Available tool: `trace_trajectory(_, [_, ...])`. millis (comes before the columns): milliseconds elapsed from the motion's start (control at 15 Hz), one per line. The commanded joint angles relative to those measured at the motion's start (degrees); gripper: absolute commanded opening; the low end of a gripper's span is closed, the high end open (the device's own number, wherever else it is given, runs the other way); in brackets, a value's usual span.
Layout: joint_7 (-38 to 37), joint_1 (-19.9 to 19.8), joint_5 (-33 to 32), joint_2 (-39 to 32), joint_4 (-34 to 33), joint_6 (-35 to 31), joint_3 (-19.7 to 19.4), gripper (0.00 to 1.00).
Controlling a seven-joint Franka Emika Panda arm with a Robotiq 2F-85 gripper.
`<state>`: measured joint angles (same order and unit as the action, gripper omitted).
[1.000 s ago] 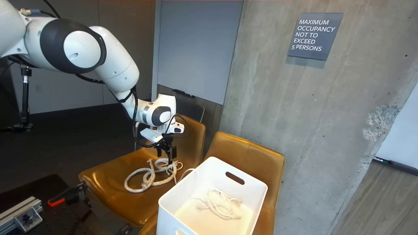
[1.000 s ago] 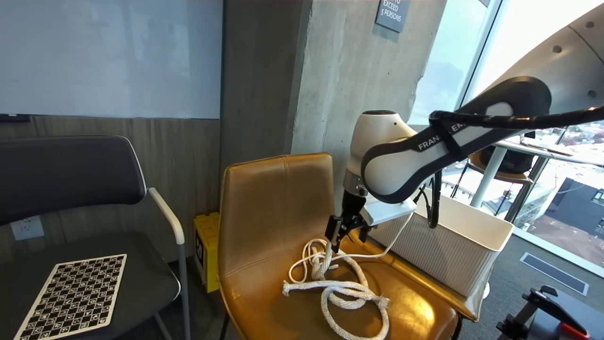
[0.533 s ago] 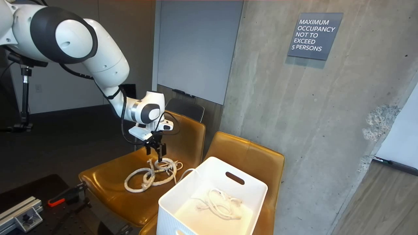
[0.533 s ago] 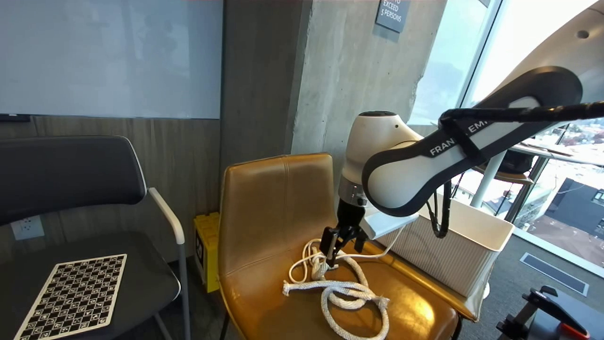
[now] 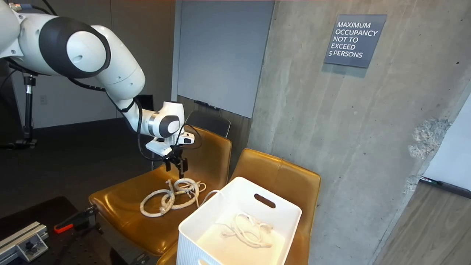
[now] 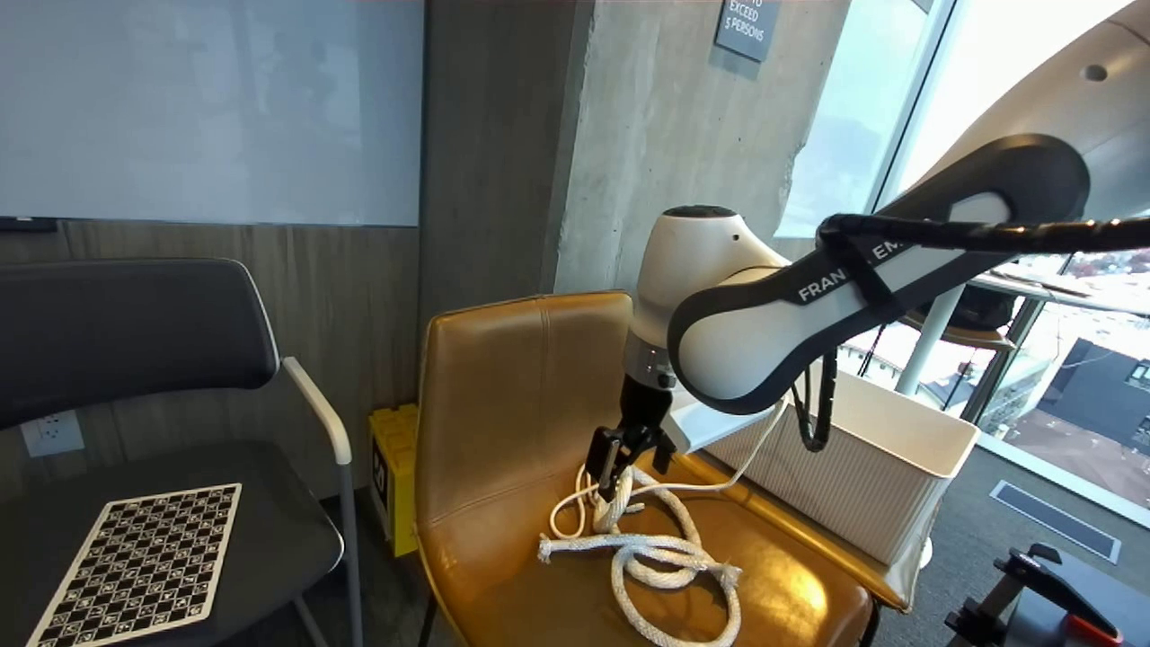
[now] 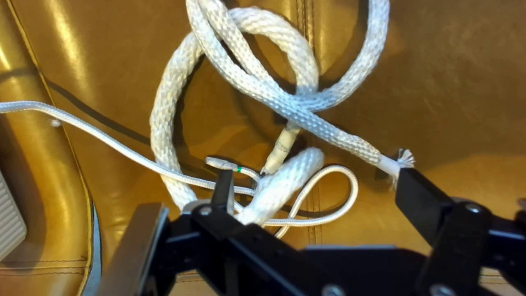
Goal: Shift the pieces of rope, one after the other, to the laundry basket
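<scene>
My gripper [image 7: 315, 177] hangs over the leather chair, its jaws wide apart and holding nothing. Below it the thick white rope [image 7: 162, 119] lies in tangled loops on the seat, also visible in both exterior views. One stout strand passes under the gap, nearer the left finger in the wrist view; a frayed end shows by the right fingertip. A thinner cord [image 7: 102, 137] winds through the same tangle and runs over the rim of the laundry basket [image 5: 191, 252]. Inside that white basket rests a loose coil of thin rope [image 5: 255, 244].
The basket stands on a second brown chair [image 5: 279, 171] beside the rope chair [image 5: 125, 217]. Its backrest [image 6: 530, 386] rises close behind the gripper. A red-and-black clamp [image 5: 73, 222] sits at a dark table. A grey chair [image 6: 225, 530] carries a patterned board [image 6: 135, 566].
The arm has drawn back from above the basket side of the tangle, and the gripper sits about as high as before. Ropes and basket look unmoved; the jaws have stayed open.
</scene>
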<state>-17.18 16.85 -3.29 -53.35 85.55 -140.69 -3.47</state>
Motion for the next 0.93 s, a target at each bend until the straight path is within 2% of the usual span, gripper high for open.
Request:
trace_trajectory(0, [-1.4, -0.6, -0.2, -5.6, -6.6, 1.5, 0.0, 1.0])
trace_trajectory(333, [-2.3, -1.1, 0.3, -10.0, -11.6, 2.5, -0.3, 1.0])
trace_trajectory(400, [-2.5, -1.1, 0.4, -10.8, -12.8, 2.7, -0.3, 0.81])
trace_trajectory(867, [-4.3, -1.4, 0.4, -12.2, -19.2, 8.2, -0.7, 0.29])
